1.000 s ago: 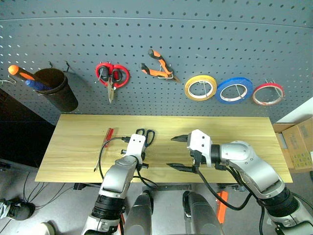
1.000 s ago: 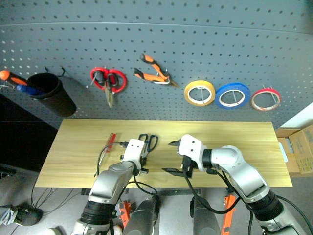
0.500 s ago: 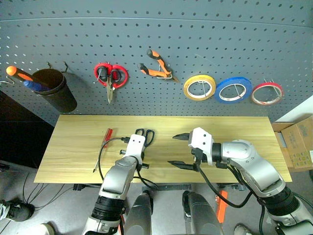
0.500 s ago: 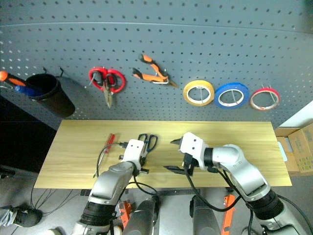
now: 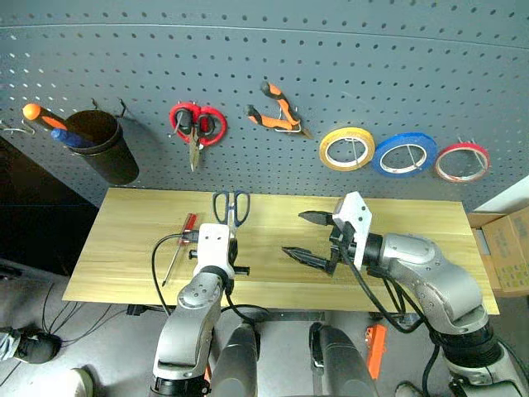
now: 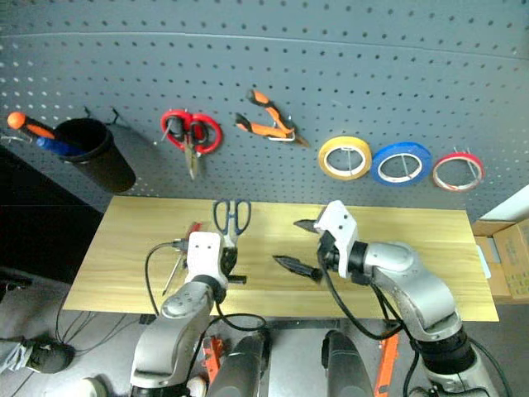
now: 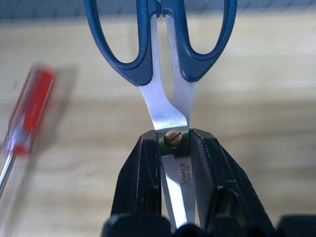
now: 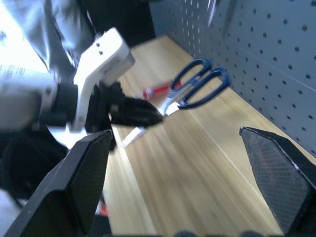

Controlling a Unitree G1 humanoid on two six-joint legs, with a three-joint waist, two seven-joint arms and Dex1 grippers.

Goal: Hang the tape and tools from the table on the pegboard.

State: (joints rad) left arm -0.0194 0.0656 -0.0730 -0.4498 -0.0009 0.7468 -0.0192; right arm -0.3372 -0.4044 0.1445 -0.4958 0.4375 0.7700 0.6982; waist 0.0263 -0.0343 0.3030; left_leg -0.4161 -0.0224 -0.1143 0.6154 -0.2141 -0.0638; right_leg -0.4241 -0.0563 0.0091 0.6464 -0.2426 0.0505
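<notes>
My left gripper (image 7: 175, 142) is shut on the steel blades of the dark-handled scissors (image 5: 232, 206), just below the pivot screw. It holds them above the table (image 5: 124, 248) with the handles toward the pegboard (image 5: 413, 66). A slim red-handled screwdriver (image 5: 183, 227) lies on the table to their left. To the right of the scissors my right gripper (image 5: 305, 237) hovers over mid-table, open and holding nothing. The orange-and-black pliers (image 5: 277, 112) hang on the pegboard. The red-rimmed tape (image 5: 461, 161) hangs at its far right.
Red-handled scissors (image 5: 197, 128), a yellow roll (image 5: 345, 147) and a blue roll (image 5: 403, 153) hang on the pegboard. A black cup (image 5: 103, 149) at far left holds an orange-topped screwdriver (image 5: 41, 116). A black cable (image 5: 159, 256) loops over the table's left front. Cardboard boxes (image 5: 512, 248) stand on the right.
My left gripper has lifted the scissors off the table and tilted them up toward the pegboard. The right gripper rose a little and rolled. The head views shifted slightly.
</notes>
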